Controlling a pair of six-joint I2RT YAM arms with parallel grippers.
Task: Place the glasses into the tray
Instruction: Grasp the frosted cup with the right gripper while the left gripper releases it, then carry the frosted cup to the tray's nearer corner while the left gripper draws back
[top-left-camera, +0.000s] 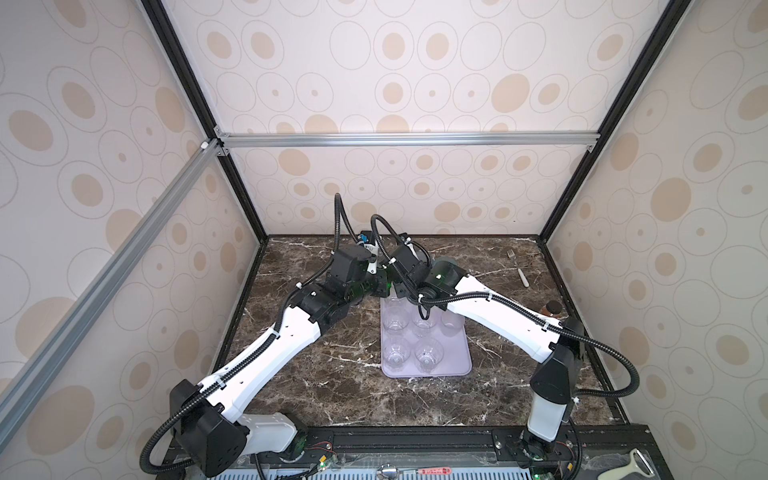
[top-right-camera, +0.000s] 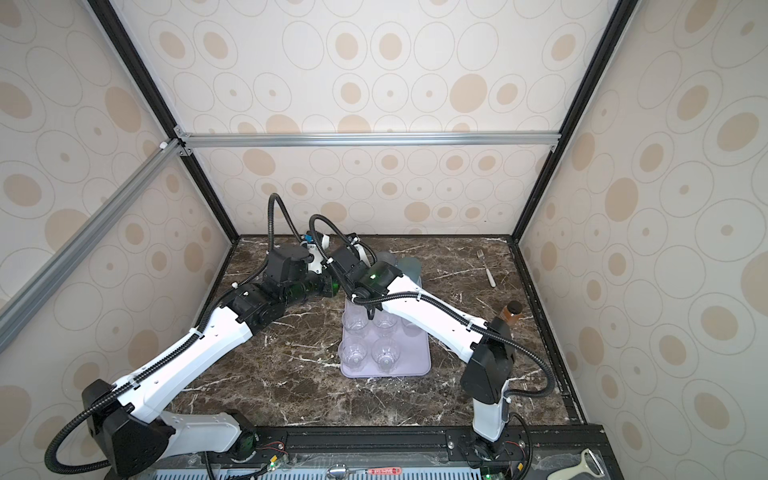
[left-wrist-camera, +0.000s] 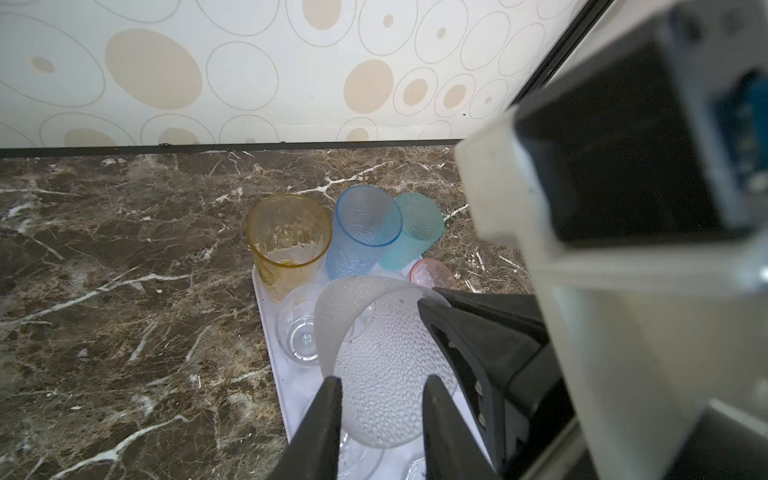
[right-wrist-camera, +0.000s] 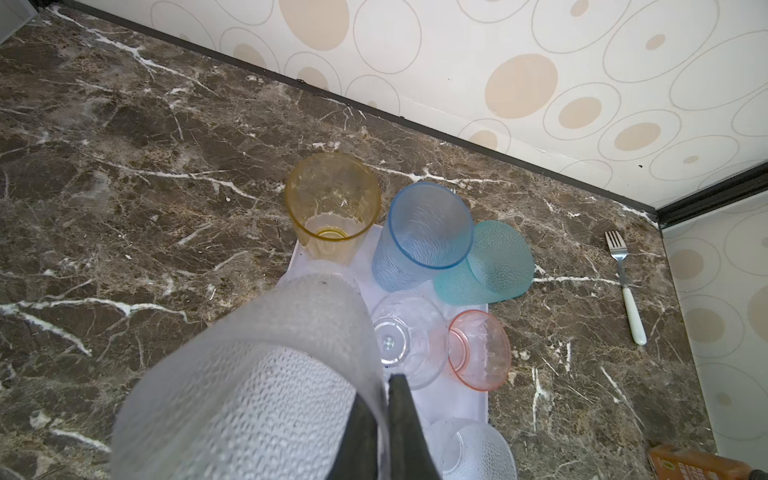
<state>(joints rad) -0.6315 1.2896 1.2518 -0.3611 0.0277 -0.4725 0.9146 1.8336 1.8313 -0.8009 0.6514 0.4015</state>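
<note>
Two grippers meet over the far end of the tray (top-left-camera: 462, 356). In both top views each one is hidden under its own wrist, along with that end of the tray. In the right wrist view the frosted glass (right-wrist-camera: 257, 395) is blurred and cut off at the frame edge, and the bottle (right-wrist-camera: 698, 463) shows only as a corner.

The right gripper (right-wrist-camera: 380, 388) has its jaws almost together, pinching the wall of the frosted glass at the rim. The glass hangs tilted over the tray; whether its base touches cannot be told.

The left gripper (left-wrist-camera: 383, 379) has its jaws parted, with one finger on each side of the frosted glass (left-wrist-camera: 386, 332). Contact with it cannot be made out.

Just beyond the right gripper's fingertips, a clear glass (right-wrist-camera: 409, 336) and a pink glass (right-wrist-camera: 478, 349) stand on the tray. Farther out, an amber glass (right-wrist-camera: 332, 199) and a blue glass (right-wrist-camera: 428, 228) stand upright, and a teal glass (right-wrist-camera: 494, 266) stands beside the blue one. A fork (right-wrist-camera: 623, 282) lies well off to the side
</note>
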